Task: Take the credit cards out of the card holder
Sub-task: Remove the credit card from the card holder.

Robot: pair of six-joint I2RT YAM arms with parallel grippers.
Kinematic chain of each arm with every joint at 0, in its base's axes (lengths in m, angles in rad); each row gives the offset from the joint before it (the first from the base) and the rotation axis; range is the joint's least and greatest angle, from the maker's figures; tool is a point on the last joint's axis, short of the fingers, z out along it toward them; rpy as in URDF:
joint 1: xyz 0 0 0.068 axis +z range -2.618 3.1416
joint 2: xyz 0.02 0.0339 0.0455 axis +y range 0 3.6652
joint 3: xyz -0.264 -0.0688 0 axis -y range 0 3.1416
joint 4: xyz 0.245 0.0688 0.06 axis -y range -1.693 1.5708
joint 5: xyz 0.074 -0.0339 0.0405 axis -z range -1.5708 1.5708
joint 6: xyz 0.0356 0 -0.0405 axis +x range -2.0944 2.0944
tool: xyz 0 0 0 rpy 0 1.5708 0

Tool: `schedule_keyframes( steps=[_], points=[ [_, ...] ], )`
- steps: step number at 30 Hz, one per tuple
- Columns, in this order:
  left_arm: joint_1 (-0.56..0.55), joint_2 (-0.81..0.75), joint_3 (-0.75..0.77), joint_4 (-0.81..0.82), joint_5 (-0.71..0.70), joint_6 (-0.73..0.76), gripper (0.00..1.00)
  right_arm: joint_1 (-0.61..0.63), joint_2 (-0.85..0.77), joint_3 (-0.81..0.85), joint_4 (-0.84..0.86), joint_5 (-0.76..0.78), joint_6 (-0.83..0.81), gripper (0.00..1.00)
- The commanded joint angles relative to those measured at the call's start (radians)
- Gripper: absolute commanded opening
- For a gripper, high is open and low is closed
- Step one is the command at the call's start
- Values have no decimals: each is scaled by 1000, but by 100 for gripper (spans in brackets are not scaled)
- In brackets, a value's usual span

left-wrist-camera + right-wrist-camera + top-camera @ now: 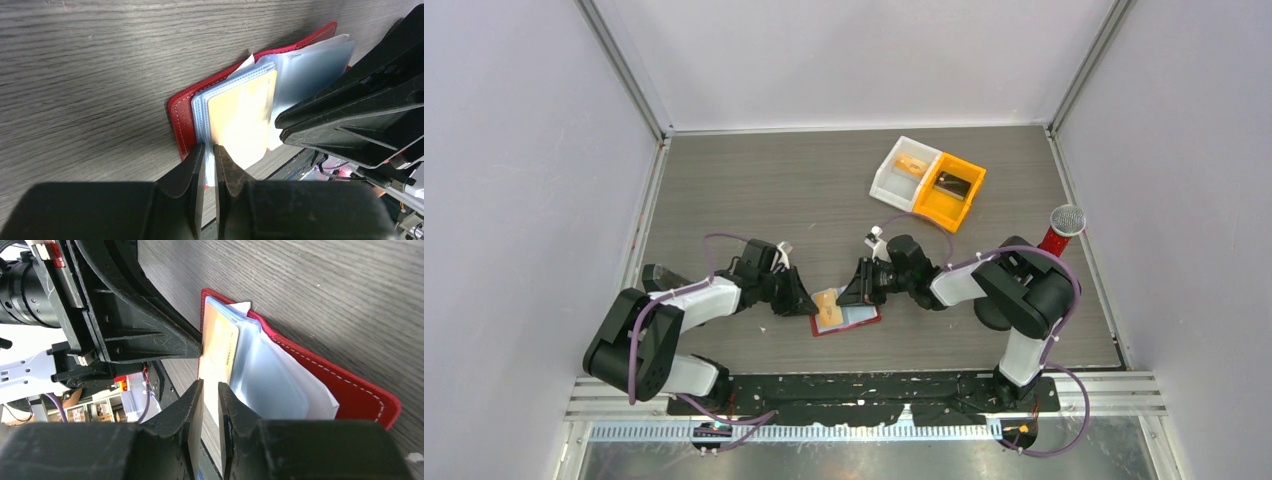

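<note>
Atop one card holder (182,117) lies one credit card (240,120), perhaps more.

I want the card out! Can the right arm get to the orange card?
Probably yes. The right gripper is slightly open by the card, and nothing covers it. The left gripper grips the wallet from the other side, out of the way.

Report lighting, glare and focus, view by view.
Top external: even light, sharp throughout. Left wrist: its fingers blur up close, and the credit card washes out pale at its lower end. Right wrist: card holder stitching is crisp, background at left blown white.
</note>
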Motion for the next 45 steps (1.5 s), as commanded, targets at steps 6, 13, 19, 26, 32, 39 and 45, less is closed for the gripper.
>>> schedule_keyframes(
  steps=[6,13,19,26,32,39,45],
  points=[
    [-7,18,-36,-43,-67,18,14,9,-9,40,-57,58,-50,27],
    [-7,19,-36,-40,-67,16,14,20,4,51,-58,58,-47,28],
    [-7,18,-38,-38,-65,16,14,30,29,51,-15,42,-20,28],
    [-7,22,-36,-38,-65,17,14,29,32,56,-16,45,-18,27],
    [-7,23,-36,-38,-64,18,13,29,19,56,-75,79,-43,29],
    [-7,19,-36,-41,-65,16,13,30,6,66,-102,84,-63,31],
    [-7,14,-40,-41,-67,14,14,32,2,65,-118,97,-74,34]
  ],
)
